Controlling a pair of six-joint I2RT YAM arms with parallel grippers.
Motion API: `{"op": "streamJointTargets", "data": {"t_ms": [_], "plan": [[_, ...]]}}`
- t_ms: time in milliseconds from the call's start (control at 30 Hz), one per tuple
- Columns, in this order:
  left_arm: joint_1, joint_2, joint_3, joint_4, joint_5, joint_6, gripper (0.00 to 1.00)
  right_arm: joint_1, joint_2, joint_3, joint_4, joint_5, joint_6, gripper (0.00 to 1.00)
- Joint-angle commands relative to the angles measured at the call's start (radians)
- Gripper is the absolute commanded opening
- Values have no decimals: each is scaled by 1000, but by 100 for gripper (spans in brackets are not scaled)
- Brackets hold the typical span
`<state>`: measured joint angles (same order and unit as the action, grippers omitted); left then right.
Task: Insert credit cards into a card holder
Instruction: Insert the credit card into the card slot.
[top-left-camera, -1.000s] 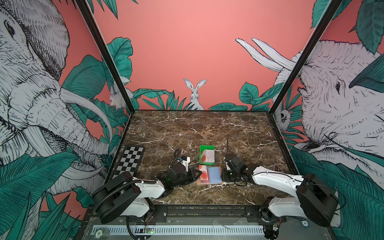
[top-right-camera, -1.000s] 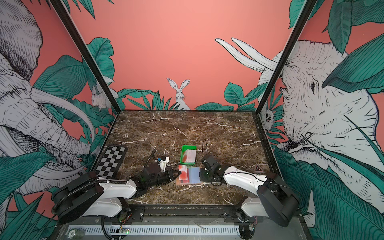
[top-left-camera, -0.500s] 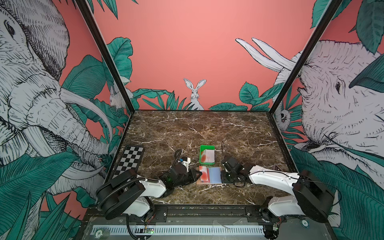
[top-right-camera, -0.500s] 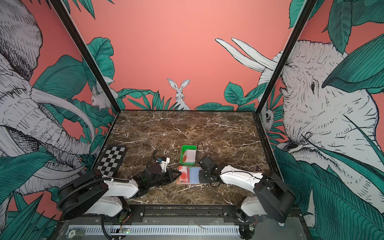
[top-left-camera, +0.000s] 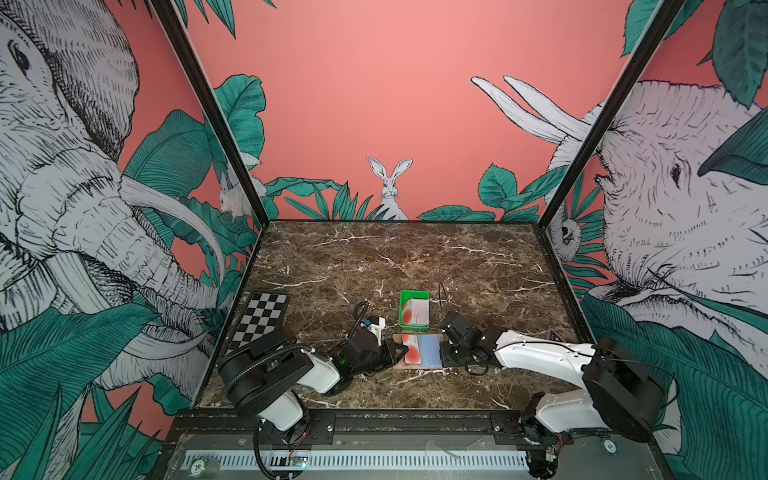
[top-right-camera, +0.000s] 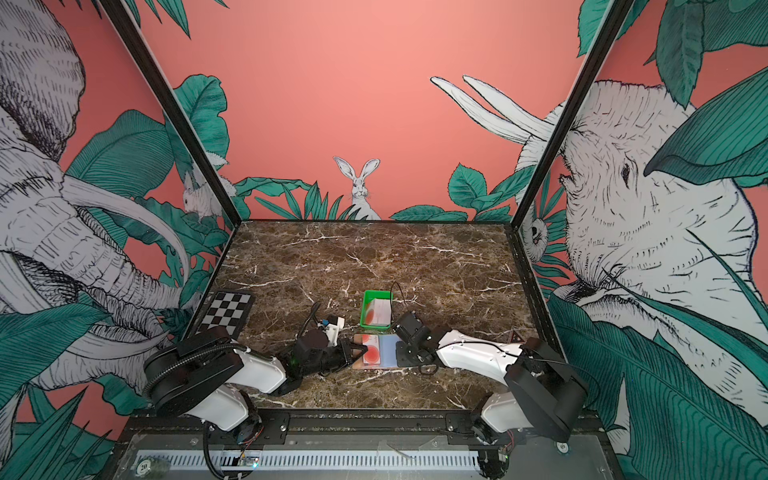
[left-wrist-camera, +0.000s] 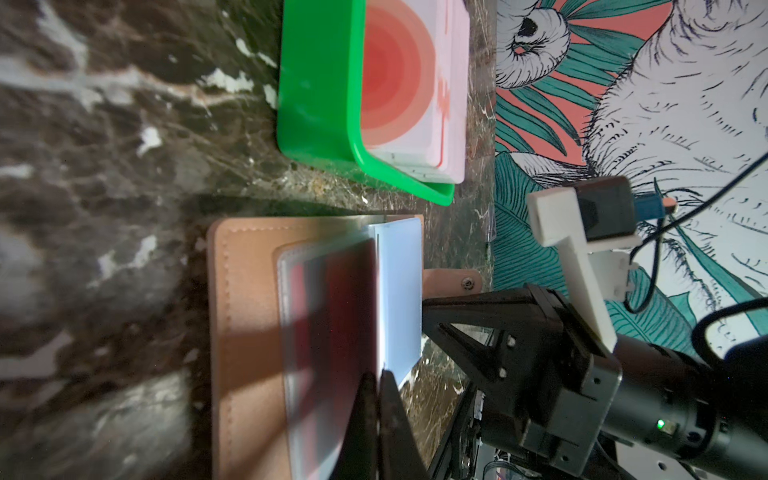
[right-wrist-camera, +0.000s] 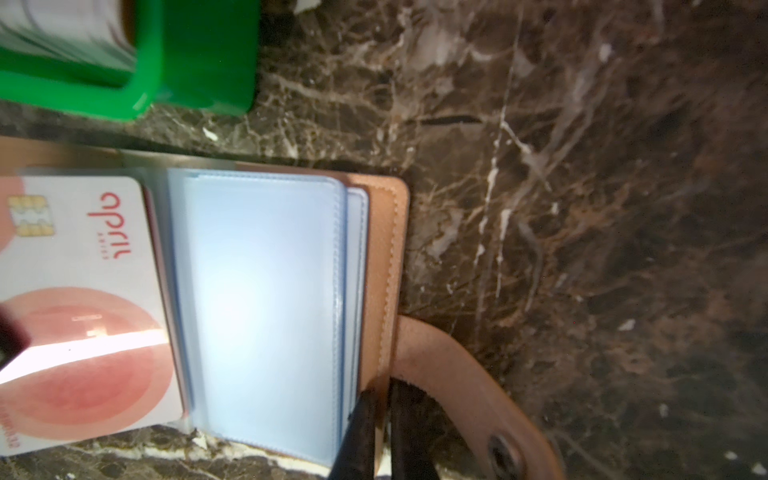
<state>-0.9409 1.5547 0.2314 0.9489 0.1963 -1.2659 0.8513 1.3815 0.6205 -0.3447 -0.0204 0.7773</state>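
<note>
Open card holder (left-wrist-camera: 245, 311) held from both sides.
Left gripper (left-wrist-camera: 379, 386) pinches a credit card (right-wrist-camera: 83, 266); right gripper (right-wrist-camera: 383, 415) pinches the holder's edge.

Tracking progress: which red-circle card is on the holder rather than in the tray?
The card lying on the sleeves of the open card holder, at the left hand; the other cards are in the green tray.

card face: the white credit card (right-wrist-camera: 79, 266) on the card holder (right-wrist-camera: 382, 249) is showing the red word "april", sideways; the smaller print is blurring out.
front rail: a round tag (top-left-camera: 198, 470) is showing "20".
</note>
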Motion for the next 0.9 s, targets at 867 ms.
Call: {"op": "streamJointTargets", "data": {"t_ms": [867], "plan": [[-29,151,18,185,3,-59,0,14,31,-9,-19,20,4,9]]}}
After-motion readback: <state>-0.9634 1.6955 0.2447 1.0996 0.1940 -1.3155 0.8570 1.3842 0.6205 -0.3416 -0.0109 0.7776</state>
